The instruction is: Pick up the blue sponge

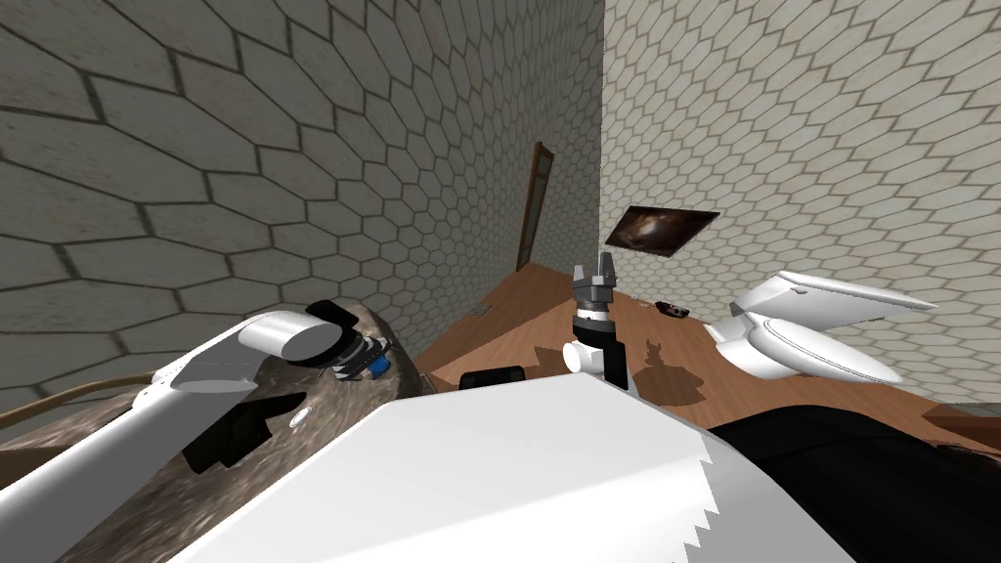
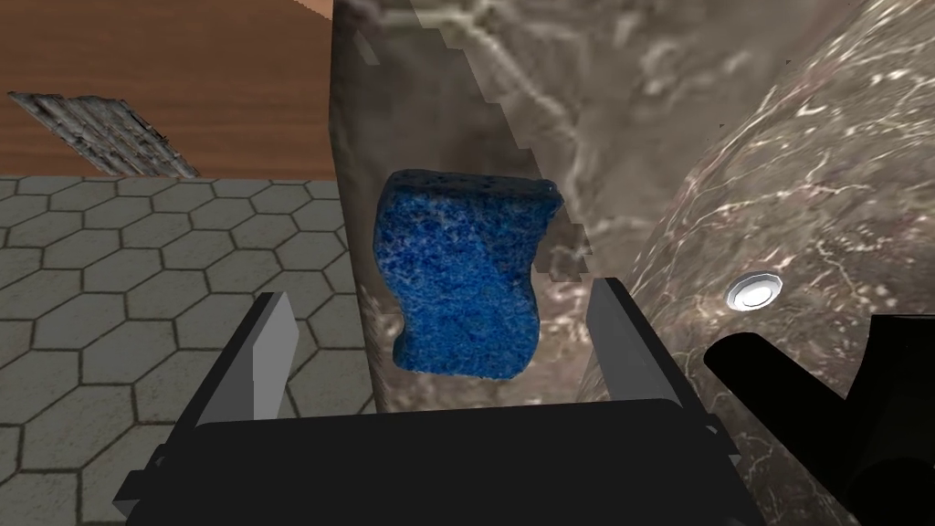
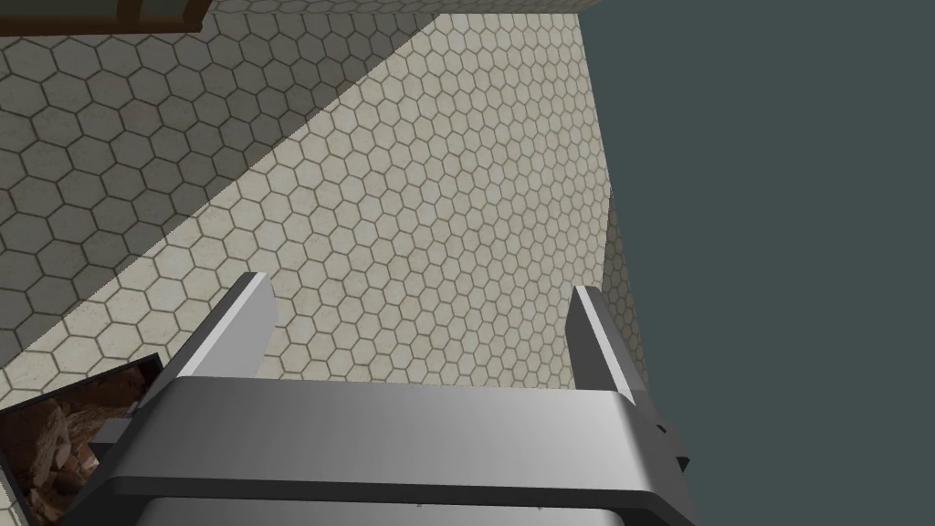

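A: The left gripper (image 2: pixel 443 301) has its blades spread wide, and the blue, wavy-edged, porous sponge (image 2: pixel 461 274) sits right between them. There's a gap on each side, so neither blade touches it.

B: What's it lying on?

A: It's flat on the mottled brown-grey stone counter (image 2: pixel 593 119), tight along the counter's outer edge. Past that edge you see the hexagon-tiled wall (image 2: pixel 137 283) and the brown wooden floor (image 2: pixel 183 82).

B: And the other way?

A: The counter curves into a basin with a small round white drain (image 2: pixel 754 290), and there's a black fixture (image 2: pixel 822 402) just beside it.

B: The right arm?

A: The right gripper (image 1: pixel 597 266) is held up over the floor, well apart from the counter, with its blades spread too.
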Available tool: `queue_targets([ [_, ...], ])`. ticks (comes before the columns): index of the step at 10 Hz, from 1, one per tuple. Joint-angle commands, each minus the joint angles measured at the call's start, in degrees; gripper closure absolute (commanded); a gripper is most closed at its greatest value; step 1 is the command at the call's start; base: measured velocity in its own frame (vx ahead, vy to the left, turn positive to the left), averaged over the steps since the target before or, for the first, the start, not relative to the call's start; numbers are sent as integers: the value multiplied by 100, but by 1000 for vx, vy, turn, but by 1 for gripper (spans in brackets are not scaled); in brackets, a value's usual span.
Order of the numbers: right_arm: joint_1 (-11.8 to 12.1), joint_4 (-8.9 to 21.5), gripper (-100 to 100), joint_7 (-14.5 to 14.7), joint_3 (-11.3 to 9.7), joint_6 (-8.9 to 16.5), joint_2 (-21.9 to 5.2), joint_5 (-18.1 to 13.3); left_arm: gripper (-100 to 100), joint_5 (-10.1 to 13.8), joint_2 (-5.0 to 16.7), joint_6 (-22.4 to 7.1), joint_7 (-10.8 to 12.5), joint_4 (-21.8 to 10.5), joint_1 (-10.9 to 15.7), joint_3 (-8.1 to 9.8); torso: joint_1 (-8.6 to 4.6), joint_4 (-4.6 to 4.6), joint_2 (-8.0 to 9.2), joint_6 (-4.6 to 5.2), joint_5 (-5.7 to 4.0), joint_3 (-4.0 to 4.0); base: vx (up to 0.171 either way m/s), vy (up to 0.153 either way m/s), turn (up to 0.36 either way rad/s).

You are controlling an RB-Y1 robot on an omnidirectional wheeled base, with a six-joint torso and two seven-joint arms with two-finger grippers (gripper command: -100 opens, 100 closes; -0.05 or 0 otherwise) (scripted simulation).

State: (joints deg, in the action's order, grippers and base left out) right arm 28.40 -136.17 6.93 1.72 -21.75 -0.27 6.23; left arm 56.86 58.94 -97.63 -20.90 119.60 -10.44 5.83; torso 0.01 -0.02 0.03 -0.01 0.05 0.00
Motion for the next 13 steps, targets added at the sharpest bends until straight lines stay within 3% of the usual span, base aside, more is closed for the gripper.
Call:
queue_targets([
  [1,0,0,0,0,0,0,0,0,-100,0,0,0,0,0,0,0,0,0,0,0,0,0,-6,-4,-33],
  [2,1,0,0,0,1,0,0,0,100,2,3,12,-7,1,-16,17,5,-1,-4,-3,1,-2,-2,0,11],
  [6,1,0,0,0,1,0,0,0,100,11,1,11,-23,10,-12,9,4,-3,-12,-10,0,-8,-1,0,-4],
  [7,1,0,0,0,1,0,0,0,0,10,1,10,-20,8,-13,10,5,-3,-13,-8,1,-8,0,0,0],
  [8,1,0,0,0,1,0,0,0,100,-16,-40,-79,41,-18,271,-202,6,-3,-13,-8,1,-8,8,13,259],
  [11,1,0,0,0,1,0,0,0,100,6,-87,-285,100,-75,794,-582,11,-4,-18,-9,3,-11,13,14,192],
  [12,1,0,0,0,1,0,0,0,100,6,-87,-285,100,-75,851,-582,12,-4,-17,-7,3,-10,4,7,48],
  [13,1,0,0,0,1,0,0,0,100,14,-103,-354,120,-94,1044,-709,9,-3,-17,1,4,-9,3,8,102],
])
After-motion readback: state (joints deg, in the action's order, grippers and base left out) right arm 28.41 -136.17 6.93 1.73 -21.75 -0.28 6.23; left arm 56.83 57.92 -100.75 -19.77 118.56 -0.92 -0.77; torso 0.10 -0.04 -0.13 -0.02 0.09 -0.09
